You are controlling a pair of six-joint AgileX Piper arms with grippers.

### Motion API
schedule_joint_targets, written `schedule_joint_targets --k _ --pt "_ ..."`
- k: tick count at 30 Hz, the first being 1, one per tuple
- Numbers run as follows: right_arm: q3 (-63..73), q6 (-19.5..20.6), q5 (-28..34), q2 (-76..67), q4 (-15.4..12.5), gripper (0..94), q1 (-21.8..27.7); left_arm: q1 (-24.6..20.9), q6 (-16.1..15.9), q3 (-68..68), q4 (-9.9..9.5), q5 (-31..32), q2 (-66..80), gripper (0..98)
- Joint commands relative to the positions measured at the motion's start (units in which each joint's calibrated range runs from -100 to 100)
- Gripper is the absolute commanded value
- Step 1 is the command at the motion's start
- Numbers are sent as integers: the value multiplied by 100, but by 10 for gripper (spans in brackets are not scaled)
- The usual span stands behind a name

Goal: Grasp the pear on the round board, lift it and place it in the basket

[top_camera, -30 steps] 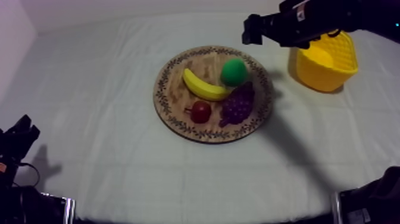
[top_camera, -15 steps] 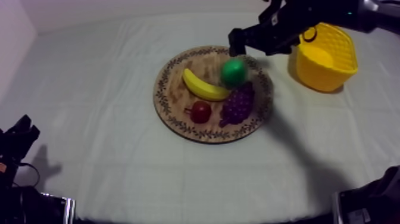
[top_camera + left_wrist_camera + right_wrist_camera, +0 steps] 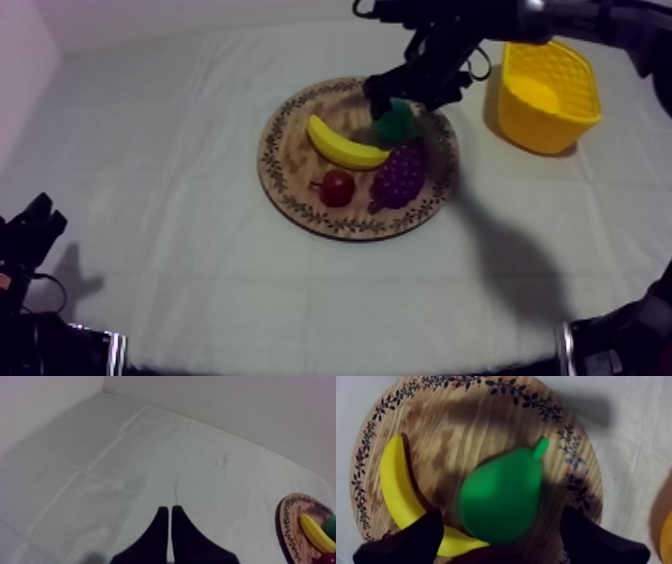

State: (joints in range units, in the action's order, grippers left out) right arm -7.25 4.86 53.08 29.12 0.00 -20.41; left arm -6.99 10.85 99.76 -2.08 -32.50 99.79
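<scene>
Right hand (image 3: 501, 513), released and spread, straddles the pear (image 3: 501, 496) at one o'clock on the wooden board (image 3: 476, 421); closing, it could nip the banana (image 3: 396, 491) at the pear's eight o'clock or squirt the pear free.

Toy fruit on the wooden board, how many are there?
4 on the wooden board: banana at its left, pear beside it under the open right gripper, bunch of grapes in front of the pear, small red fruit left of the grapes. None seems hidden.
</scene>
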Motion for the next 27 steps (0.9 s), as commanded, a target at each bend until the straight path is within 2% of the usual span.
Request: schedule_joint_targets --k 1,5,11,16,27 --pt "197 -78 151 187 -63 721 1 1 1 2 0 0 4 1" --pt "517 -161 351 518 -127 685 0 1 1 2 0 0 4 1" --pt "961 -363 638 867 -224 577 21 1 1 2 0 0 4 1" --pt "1106 -410 692 944 -254 518 71 1 1 2 0 0 4 1" --pt "566 -513 566 121 -193 477 65 1 1 2 0 0 4 1"
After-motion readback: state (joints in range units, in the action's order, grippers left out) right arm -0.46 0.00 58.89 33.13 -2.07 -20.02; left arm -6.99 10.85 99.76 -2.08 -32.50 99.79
